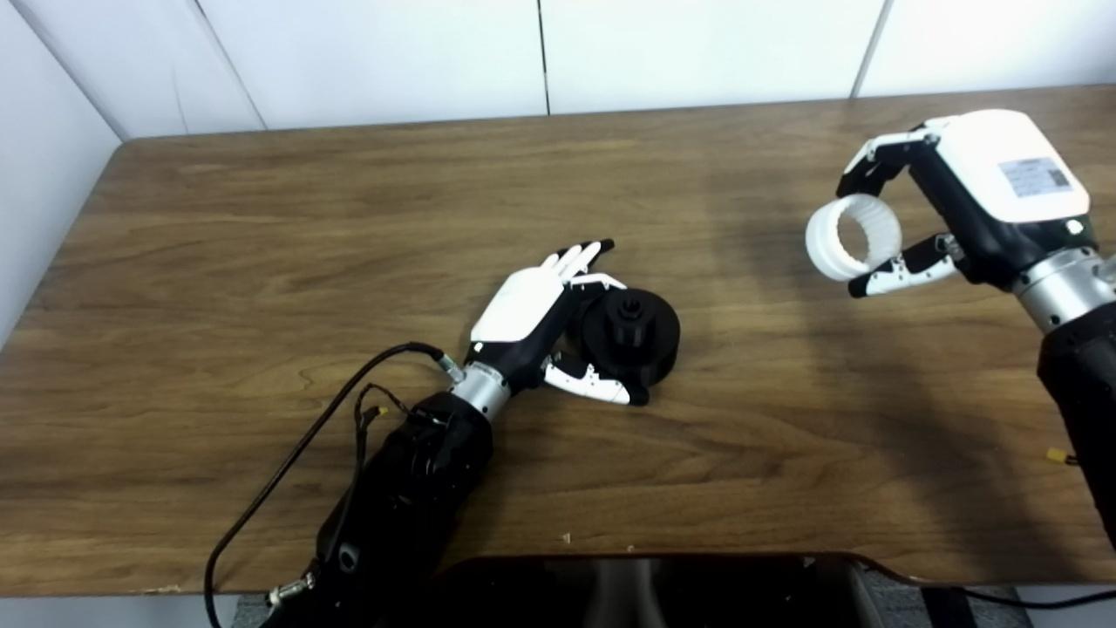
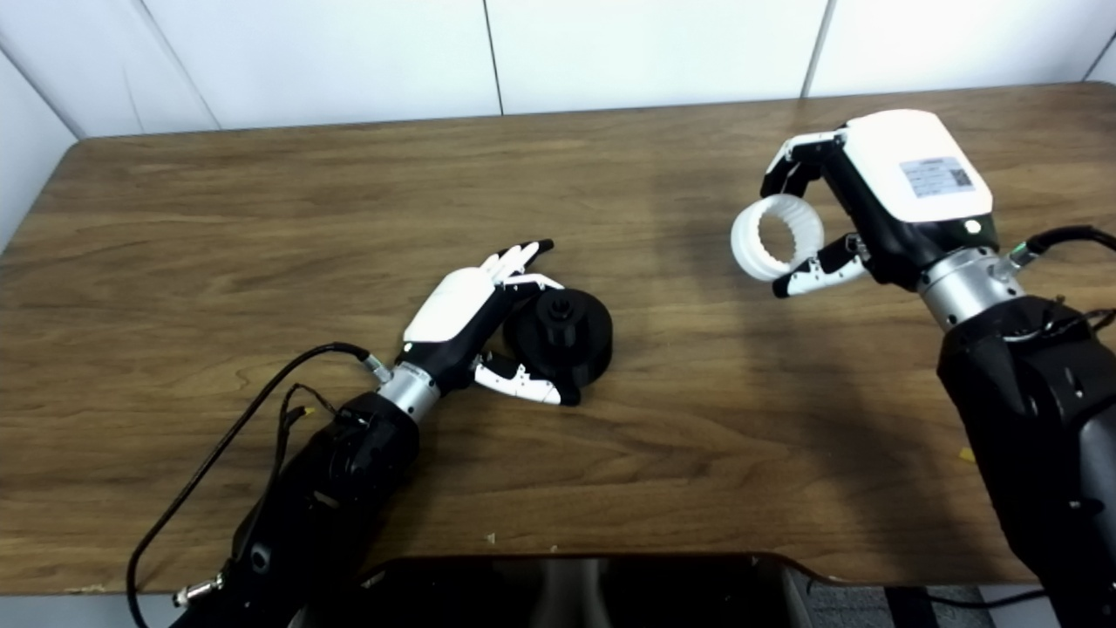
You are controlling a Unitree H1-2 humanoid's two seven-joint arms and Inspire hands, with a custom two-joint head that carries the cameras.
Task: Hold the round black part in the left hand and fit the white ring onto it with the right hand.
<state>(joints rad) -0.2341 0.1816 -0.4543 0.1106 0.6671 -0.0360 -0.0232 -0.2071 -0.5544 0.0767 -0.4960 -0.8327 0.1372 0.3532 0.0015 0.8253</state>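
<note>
The round black part (image 1: pixel 635 331) lies on the wooden table (image 1: pixel 261 262) near its middle, with a small hub on top. My left hand (image 1: pixel 530 307) rests against the part's left side. Most of its fingers (image 1: pixel 580 255) stretch out straight past the part's far edge and its thumb (image 1: pixel 593 384) lies along the near edge, and the hand holds the part between the thumb and a bent finger. At the right, my right hand (image 1: pixel 968 192) is raised above the table and shut on the ribbed white ring (image 1: pixel 854 237), pinched between fingers and thumb with its opening facing up.
A black cable (image 1: pixel 288 471) loops on the table beside my left forearm. A dark glossy panel (image 1: pixel 645 584) sits at the near edge. The table's back edge meets a white wall (image 1: pixel 540 52). Bare wood lies between the two hands.
</note>
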